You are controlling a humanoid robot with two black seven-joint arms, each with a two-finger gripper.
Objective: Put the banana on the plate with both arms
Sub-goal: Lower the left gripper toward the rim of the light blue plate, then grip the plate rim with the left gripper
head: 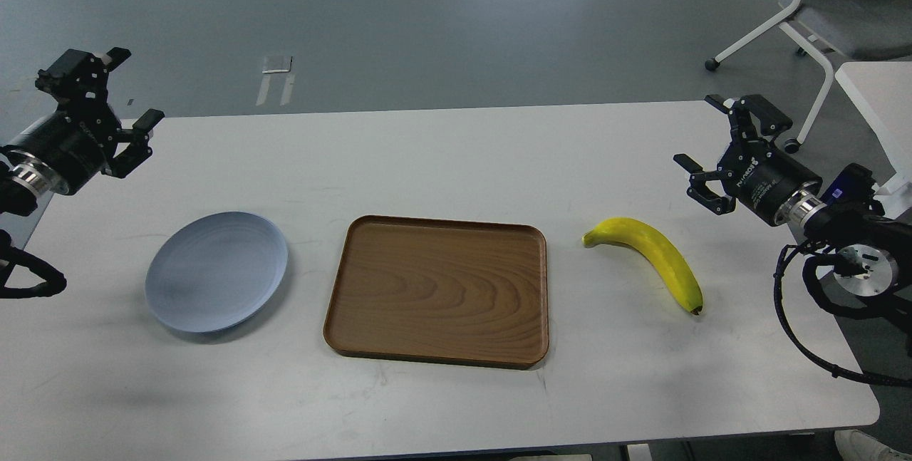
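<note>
Banana (654,256) on bench (442,162), at 7 o'clock from right gripper (702,154), apart; fingers spread, empty. Plate (216,271) at 5 o'clock from left gripper (132,97); fingers spread. Tray (438,290) between plate and banana.

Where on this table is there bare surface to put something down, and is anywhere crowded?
The strip of table behind the plate, tray and banana is bare, as is the strip in front of them. Gaps between plate and tray, and tray and banana, are narrower. The tray itself holds nothing. Nowhere is crowded.
</note>
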